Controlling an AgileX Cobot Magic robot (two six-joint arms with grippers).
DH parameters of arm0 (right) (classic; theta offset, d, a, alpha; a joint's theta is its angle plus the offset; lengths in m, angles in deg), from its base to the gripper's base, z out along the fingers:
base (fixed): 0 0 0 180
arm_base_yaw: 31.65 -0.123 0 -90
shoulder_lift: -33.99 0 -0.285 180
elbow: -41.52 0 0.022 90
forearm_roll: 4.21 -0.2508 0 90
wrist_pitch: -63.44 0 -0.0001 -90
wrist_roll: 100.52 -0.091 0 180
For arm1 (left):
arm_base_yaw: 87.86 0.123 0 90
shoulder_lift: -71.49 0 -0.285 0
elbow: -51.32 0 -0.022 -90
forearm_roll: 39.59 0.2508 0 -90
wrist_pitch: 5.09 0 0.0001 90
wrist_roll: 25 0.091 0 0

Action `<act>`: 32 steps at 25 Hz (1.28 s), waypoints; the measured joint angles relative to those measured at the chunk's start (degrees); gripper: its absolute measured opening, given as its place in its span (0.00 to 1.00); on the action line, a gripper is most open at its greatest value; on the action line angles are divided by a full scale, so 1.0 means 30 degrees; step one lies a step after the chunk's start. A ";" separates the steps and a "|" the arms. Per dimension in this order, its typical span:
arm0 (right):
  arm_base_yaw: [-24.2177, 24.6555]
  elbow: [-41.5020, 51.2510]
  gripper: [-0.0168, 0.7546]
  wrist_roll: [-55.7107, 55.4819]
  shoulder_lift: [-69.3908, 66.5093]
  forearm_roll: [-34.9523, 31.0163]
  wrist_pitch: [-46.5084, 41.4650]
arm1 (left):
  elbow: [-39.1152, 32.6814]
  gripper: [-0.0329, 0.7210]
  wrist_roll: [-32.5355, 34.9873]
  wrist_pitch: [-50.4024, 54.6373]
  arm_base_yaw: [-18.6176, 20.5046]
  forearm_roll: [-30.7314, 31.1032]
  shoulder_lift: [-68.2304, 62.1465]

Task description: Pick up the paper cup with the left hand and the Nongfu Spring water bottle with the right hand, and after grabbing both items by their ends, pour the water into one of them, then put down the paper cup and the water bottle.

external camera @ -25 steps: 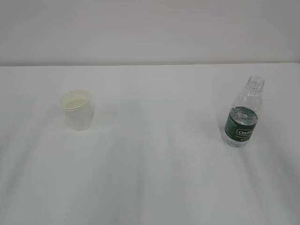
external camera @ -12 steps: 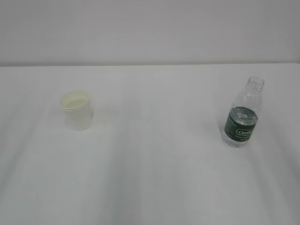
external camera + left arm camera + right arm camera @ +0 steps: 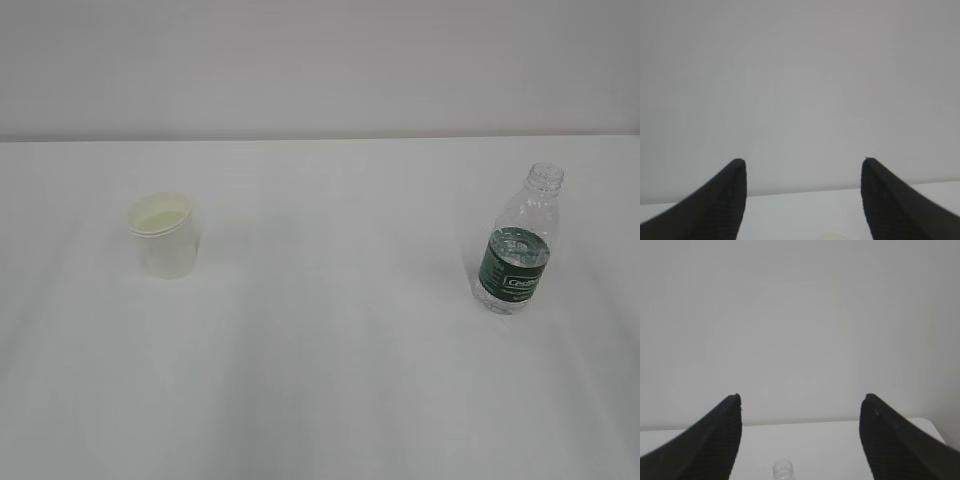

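- White surface [image 3: 330, 400]: paper cup [image 3: 165, 236] left of frame, Nongfu Spring water bottle [image 3: 517, 245] right, both untouched.
- Left hand [image 3: 804, 165], right hand [image 3: 801, 400] spread, empty.
- Step: pre-grasp; next, descend onto each.

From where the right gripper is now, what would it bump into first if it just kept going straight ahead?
Probably the wall: the water bottle's open neck sits low between the right gripper's spread fingers, so the gripper would likely pass above it and reach the wall. Depth is unclear.

A broad, matte white tabletop [image 3: 320, 400] fills most of the exterior view under soft, even light. Behind it rises a plain pale grey wall [image 3: 320, 60], bare and uniformly lit.
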 joint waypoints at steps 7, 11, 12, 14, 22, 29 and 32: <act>0.0000 -0.0799 0.74 0.0000 0.1106 0.0000 -0.2210 | 0.0031 0.71 0.0000 0.1873 0.0000 0.0344 0.2052; 0.0000 -0.1269 0.74 0.0679 0.1991 0.0000 -0.3257 | 0.0037 0.70 0.0000 0.3077 0.0000 0.0344 0.3237; 0.0000 -0.1386 0.74 0.0775 0.2194 0.0000 -0.3495 | 0.0072 0.70 0.0000 0.3411 0.0000 0.0344 0.3499; 0.0000 -0.1567 0.74 0.0845 0.2586 -0.0079 -0.4006 | 0.0149 0.69 0.0000 0.3927 0.0000 0.0344 0.3884; 0.0000 -0.1945 0.74 0.1127 0.3645 -0.1084 -0.6236 | 0.0502 0.69 0.0000 0.5871 0.0000 0.0208 0.4822; 0.0000 -0.3487 0.74 0.3080 0.4038 -0.2223 -0.8644 | 0.2750 0.69 0.3176 0.8750 0.0000 -0.1989 0.4891; 0.0000 -0.4078 0.74 0.3758 0.4075 -0.2838 -0.9886 | 0.3777 0.69 0.4602 1.0904 0.0000 -0.2962 0.4938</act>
